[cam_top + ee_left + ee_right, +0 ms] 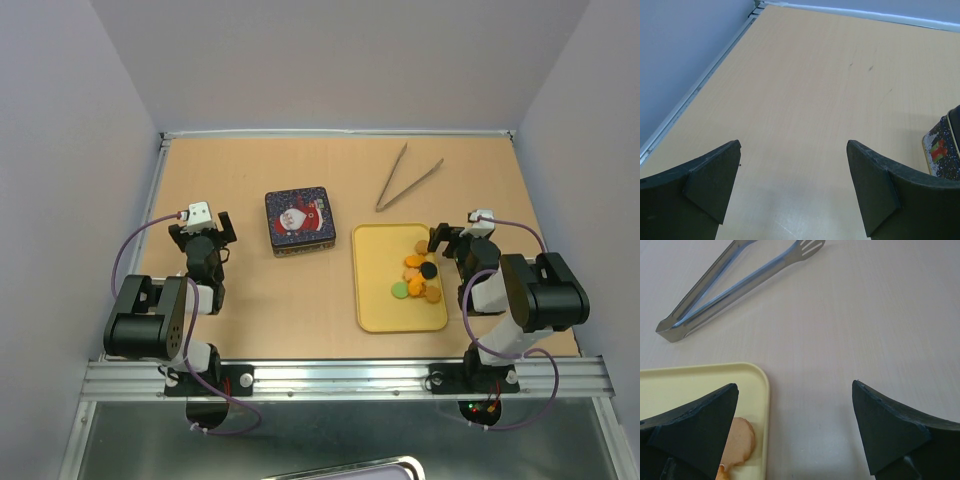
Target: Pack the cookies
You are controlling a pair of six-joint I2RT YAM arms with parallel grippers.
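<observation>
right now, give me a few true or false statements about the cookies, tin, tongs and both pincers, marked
1. The cookies lie on the yellow tray. True.
2. The tin stands open. False: its lid is on.
3. The tongs lie off the tray, beyond it. True.
4. The right pincer grips a cookie. False: it is open and holds nothing.
5. The left pincer is open. True.
</observation>
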